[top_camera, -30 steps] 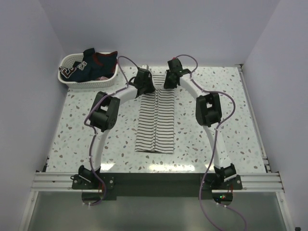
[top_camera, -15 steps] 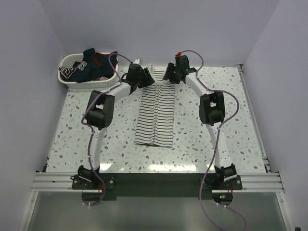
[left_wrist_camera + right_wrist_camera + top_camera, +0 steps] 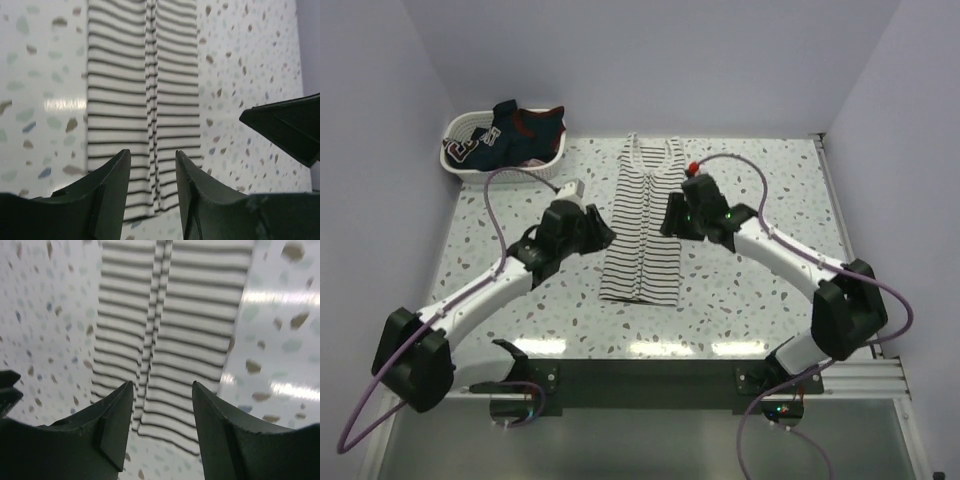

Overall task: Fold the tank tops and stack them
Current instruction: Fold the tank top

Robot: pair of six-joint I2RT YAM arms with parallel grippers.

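The striped top (image 3: 642,225) lies flat on the table (image 3: 770,180). Both its sides are turned in to meet along a centre line, so it forms one narrow strip with the neckline at the far end and the hem toward the arm bases. The left gripper (image 3: 600,232) hangs just beside the strip's left edge, about halfway along it. The right gripper (image 3: 670,215) sits opposite, over the right edge. Each is roughly half parted and holds nothing: both wrist views show bare fingers with the stripes visible between them. Flanking the strip at mid-length suits a crosswise fold, which I judge to be the next step. Far left of the strip, a basket (image 3: 455,160) holds the navy top (image 3: 520,130), not yet folded.
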